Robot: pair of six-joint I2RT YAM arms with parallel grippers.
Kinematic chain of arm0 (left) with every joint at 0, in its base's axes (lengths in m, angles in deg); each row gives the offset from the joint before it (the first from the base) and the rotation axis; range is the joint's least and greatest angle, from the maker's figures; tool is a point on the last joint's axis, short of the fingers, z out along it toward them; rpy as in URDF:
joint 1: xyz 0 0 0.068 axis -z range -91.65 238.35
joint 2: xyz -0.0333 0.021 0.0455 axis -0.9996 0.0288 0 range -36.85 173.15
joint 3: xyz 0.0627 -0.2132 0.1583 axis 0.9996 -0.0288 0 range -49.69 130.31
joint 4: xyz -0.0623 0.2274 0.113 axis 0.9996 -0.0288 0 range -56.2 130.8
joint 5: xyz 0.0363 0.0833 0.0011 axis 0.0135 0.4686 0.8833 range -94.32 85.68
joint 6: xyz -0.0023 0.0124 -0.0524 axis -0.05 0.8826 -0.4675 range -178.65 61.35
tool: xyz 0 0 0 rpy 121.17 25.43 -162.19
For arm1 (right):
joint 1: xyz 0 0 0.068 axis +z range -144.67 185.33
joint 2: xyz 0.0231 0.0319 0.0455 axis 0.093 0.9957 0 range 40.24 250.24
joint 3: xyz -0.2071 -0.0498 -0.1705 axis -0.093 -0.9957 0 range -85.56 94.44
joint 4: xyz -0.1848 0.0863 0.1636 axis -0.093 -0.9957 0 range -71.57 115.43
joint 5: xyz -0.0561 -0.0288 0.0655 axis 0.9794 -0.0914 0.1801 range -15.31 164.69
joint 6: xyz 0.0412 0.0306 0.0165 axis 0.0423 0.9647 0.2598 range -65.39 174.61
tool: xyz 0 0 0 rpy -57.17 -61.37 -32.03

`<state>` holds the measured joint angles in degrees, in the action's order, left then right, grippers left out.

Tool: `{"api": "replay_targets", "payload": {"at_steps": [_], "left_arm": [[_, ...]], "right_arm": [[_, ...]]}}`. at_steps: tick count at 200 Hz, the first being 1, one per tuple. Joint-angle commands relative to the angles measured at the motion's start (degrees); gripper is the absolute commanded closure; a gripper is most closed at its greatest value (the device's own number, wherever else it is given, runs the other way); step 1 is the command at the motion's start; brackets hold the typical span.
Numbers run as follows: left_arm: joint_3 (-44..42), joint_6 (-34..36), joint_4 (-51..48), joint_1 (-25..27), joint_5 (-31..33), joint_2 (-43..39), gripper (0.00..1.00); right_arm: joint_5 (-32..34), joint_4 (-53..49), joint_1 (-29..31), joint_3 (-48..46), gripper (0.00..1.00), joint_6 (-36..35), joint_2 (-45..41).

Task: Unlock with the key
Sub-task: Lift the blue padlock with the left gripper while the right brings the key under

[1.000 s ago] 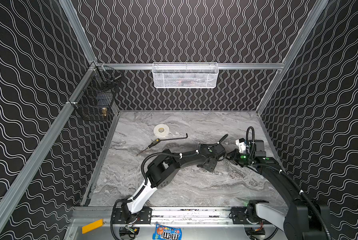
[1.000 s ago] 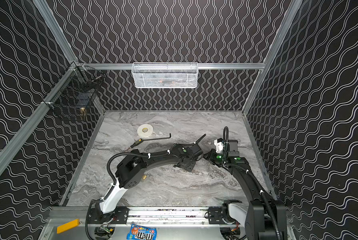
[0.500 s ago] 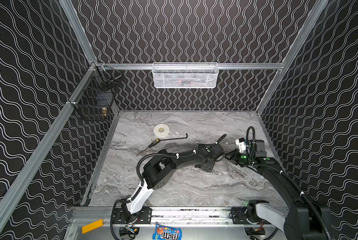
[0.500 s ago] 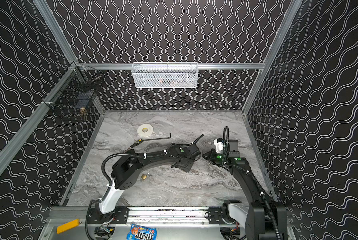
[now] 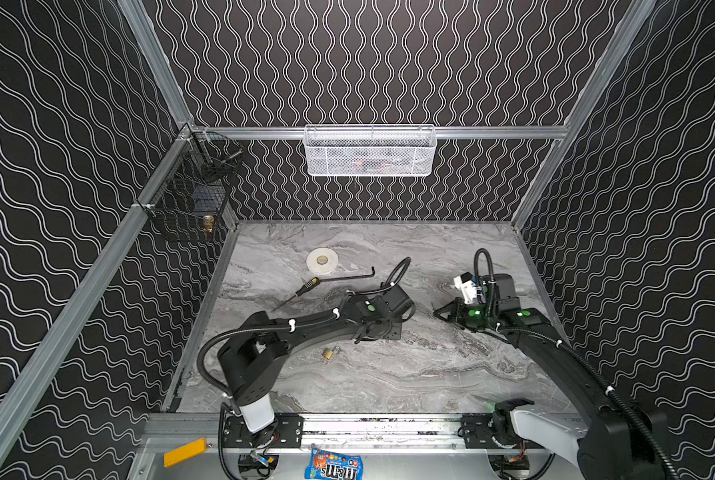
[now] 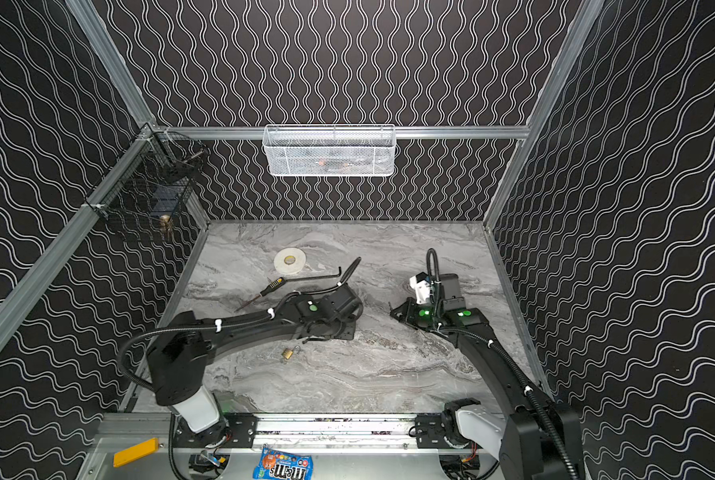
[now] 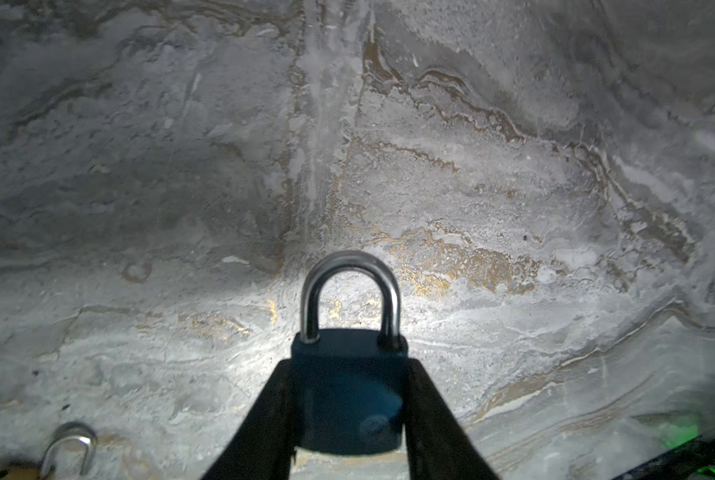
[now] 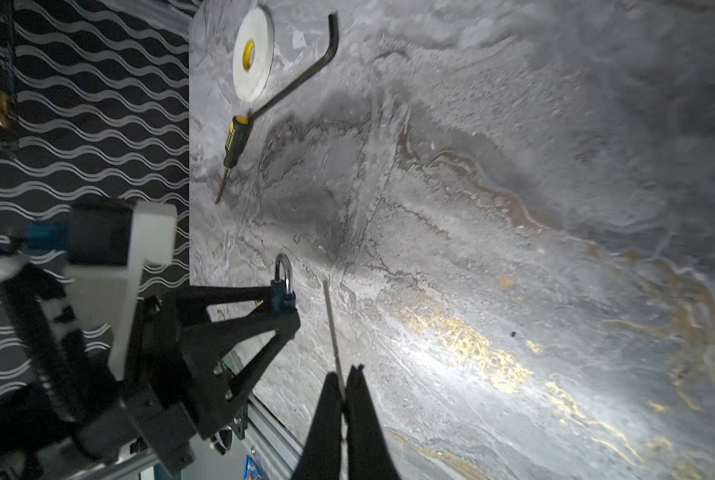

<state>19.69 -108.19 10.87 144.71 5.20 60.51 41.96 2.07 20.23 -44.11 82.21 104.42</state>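
A dark blue padlock [image 7: 347,399] with a closed silver shackle sits between the fingers of my left gripper [image 7: 349,374], which is shut on its body. The right wrist view shows the same padlock [image 8: 283,293] held just above the table. My right gripper [image 8: 344,374] is shut on a thin silver key [image 8: 331,324], whose blade sticks out past the tips. The key stands a short way from the padlock. In both top views the held padlock is hidden under the left wrist [image 5: 383,311], and the right gripper [image 5: 438,312] faces it across a gap.
A small brass padlock [image 5: 327,353] with an open shackle lies near the left arm. A white tape roll [image 5: 322,261], a screwdriver [image 5: 302,289] and a hex key [image 5: 349,277] lie further back. A white mesh basket [image 5: 370,151] and a black wire basket [image 5: 189,199] hang on the walls.
My left arm has drawn back to the left with the blue padlock, widening the gap to the right gripper and uncovering the brass padlock. The right arm has also moved a little to the left.
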Motion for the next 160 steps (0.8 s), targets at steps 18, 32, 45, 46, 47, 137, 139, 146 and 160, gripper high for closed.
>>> {"api": "replay_targets", "payload": {"at_steps": [18, 32, 45, 46, 47, 137, 139, 146, 160], "left_arm": [[-5.4, -13.8, 8.6, -1.5, 2.6, -5.4, 0.91], [-5.6, -16.9, 7.6, -1.6, 5.0, -6.0, 0.92], [-5.4, -19.4, 6.5, -1.6, 6.5, -6.2, 0.91], [-5.5, -19.5, 6.5, -1.6, 6.5, -6.2, 0.91], [-5.5, -19.6, 6.5, -1.6, 6.6, -6.2, 0.91], [-5.0, -30.2, 4.4, -1.7, 9.0, -6.4, 0.91], [-5.0, -30.3, 4.6, -1.7, 8.9, -6.4, 0.91], [-5.1, -30.8, 4.6, -1.7, 8.6, -6.3, 0.91], [-5.3, -31.4, 5.0, -1.7, 8.3, -6.2, 0.91]], "right_arm": [[2.5, 6.1, 8.3, -3.4, 1.00, 6.8, 1.7], [3.4, 10.9, 13.1, -5.5, 1.00, 10.1, 1.6], [3.8, 17.1, 16.4, -8.4, 1.00, 14.8, 1.1], [3.8, 17.6, 16.5, -8.7, 1.00, 15.2, 1.1], [3.8, 18.2, 16.7, -8.9, 1.00, 15.5, 1.1], [14.8, 50.0, 29.1, -19.9, 1.00, 32.4, 5.1], [15.2, 50.4, 29.2, -19.9, 1.00, 32.6, 5.2], [16.1, 51.2, 29.6, -19.8, 1.00, 32.6, 5.6], [17.3, 52.3, 30.7, -19.1, 1.00, 32.1, 6.4]]}}
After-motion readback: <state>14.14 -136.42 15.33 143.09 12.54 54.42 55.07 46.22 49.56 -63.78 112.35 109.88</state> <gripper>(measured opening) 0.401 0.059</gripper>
